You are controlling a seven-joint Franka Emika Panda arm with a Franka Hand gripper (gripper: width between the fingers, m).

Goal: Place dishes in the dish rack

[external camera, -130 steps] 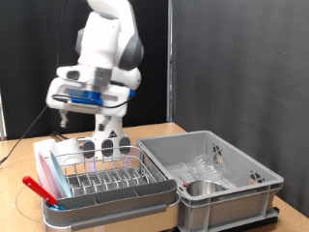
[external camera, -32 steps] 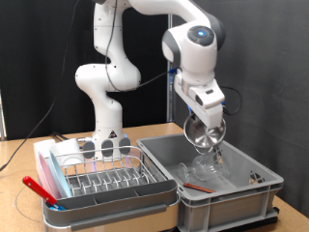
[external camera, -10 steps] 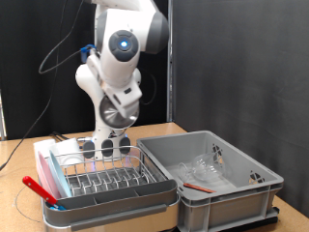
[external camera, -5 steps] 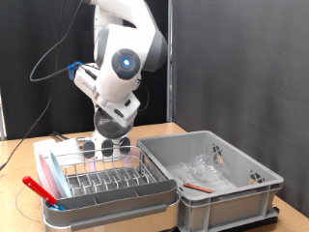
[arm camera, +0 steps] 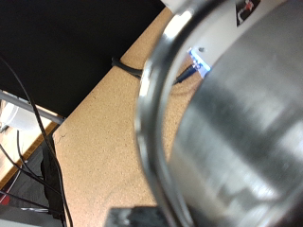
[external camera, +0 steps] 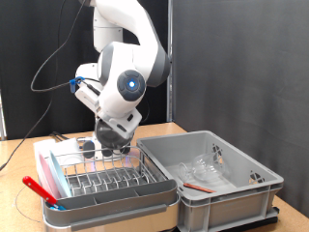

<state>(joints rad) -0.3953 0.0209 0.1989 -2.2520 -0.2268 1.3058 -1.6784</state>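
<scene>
Gripper [external camera: 108,143] sits low over the far end of the dish rack [external camera: 101,177], closed on the steel bowl [external camera: 114,136]. The bowl's rim fills the wrist view [arm camera: 227,123]. Clear glass pieces [external camera: 208,166] lie in the grey crate [external camera: 253,188].

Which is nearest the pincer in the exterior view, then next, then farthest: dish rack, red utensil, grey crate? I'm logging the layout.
From the pincer, low over the rack's far end:
1. Dish rack, directly beneath.
2. Grey crate, view's right; only its near wall comes close.
3. Red utensil, at the tray's edge, view's left and lower.
</scene>
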